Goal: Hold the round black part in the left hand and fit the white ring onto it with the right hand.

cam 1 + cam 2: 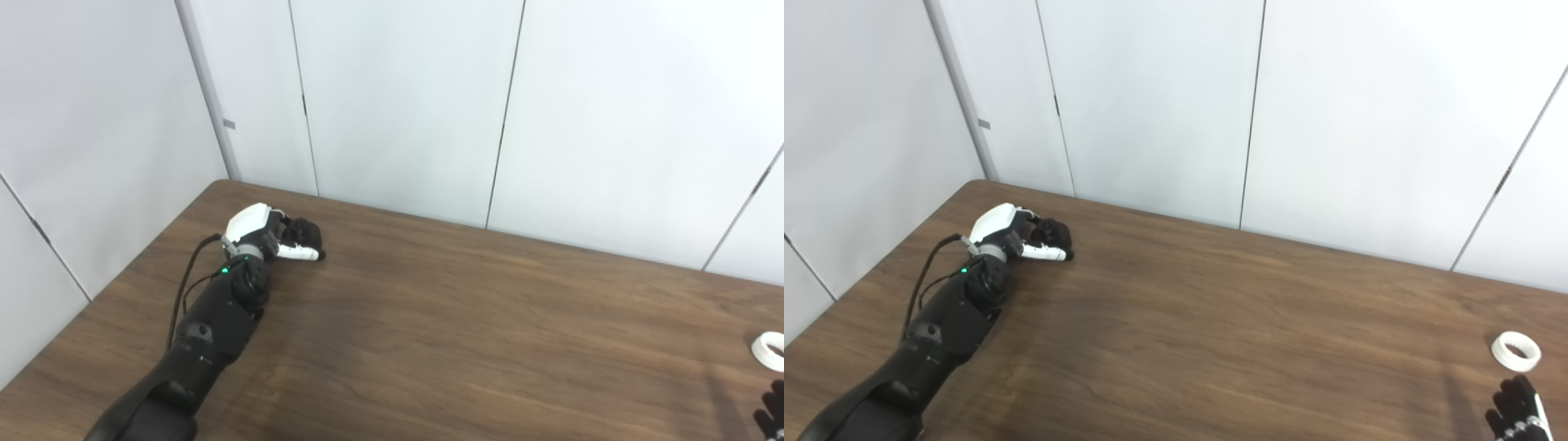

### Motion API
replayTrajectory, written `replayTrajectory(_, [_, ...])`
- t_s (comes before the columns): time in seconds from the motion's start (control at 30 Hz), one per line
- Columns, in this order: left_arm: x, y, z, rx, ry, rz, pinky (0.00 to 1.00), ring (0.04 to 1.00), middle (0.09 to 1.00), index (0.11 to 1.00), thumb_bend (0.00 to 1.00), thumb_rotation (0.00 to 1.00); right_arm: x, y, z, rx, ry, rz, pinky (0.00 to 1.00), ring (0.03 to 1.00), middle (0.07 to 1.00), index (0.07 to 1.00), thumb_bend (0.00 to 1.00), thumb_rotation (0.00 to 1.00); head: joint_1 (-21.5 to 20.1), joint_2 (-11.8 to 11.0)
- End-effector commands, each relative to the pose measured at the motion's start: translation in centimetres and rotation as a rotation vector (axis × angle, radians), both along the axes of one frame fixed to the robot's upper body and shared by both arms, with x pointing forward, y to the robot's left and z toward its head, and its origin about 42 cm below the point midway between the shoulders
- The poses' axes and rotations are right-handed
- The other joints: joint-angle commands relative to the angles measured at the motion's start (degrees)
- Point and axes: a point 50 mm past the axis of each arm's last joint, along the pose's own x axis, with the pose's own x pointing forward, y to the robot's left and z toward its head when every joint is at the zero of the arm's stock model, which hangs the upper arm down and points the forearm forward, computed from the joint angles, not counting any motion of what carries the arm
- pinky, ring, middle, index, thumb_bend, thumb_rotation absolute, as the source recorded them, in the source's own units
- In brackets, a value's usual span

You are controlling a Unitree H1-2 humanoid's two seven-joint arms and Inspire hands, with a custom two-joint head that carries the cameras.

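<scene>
The round black part sits near the table's far left corner, inside my left hand. The fingers curl over it and the white thumb lies along its near side, so the hand is shut on it. Part of the black part is hidden by the fingers. The white ring lies flat on the table at the far right, with nothing touching it. Just below the ring, only the dark fingertips of my right hand show at the bottom right corner. They are stretched out, apart and empty, a short way short of the ring.
The brown wooden table fills the lower half of the view. White wall panels stand right behind its far edge and along its left side. My left forearm lies across the table's left part.
</scene>
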Motion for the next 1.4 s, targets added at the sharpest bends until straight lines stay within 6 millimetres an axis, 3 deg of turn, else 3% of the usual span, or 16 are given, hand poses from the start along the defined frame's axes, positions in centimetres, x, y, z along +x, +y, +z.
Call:
replayTrajectory(0.0, [1.20, 0.65, 3.23, 0.039, -0.088, -0.003, 1.00, 1.000, 0.963, 0.749, 0.96, 0.38, -2.08, 0.85, -3.14, 0.045, 0.104, -0.011, 1.00, 1.000, 1.000, 1.000, 0.65, 1.00, 0.06, 0.15])
replayTrajectory(0.53, [1.20, 0.77, 3.40, 0.050, -0.094, -0.010, 1.00, 1.000, 0.947, 0.747, 0.91, 0.20, -2.14, 0.88, -3.16, 0.039, 0.108, -0.012, 1.00, 1.000, 1.000, 1.000, 0.67, 1.00, -0.03, 0.23])
replayTrajectory(1.27, [1.52, 0.64, 3.41, 0.043, -0.102, -0.028, 1.00, 1.000, 0.935, 0.731, 0.87, 0.13, -2.18, 1.07, -2.89, 0.036, 0.107, -0.013, 1.00, 1.000, 1.000, 1.000, 0.66, 1.00, -0.21, 0.36])
replayTrajectory(1.37, [1.56, 0.64, 3.32, 0.031, -0.107, -0.028, 1.00, 1.000, 0.928, 0.683, 0.87, 0.14, -2.31, 1.04, -2.84, 0.039, 0.111, -0.011, 1.00, 1.000, 1.000, 1.000, 0.66, 1.00, -0.17, 0.36])
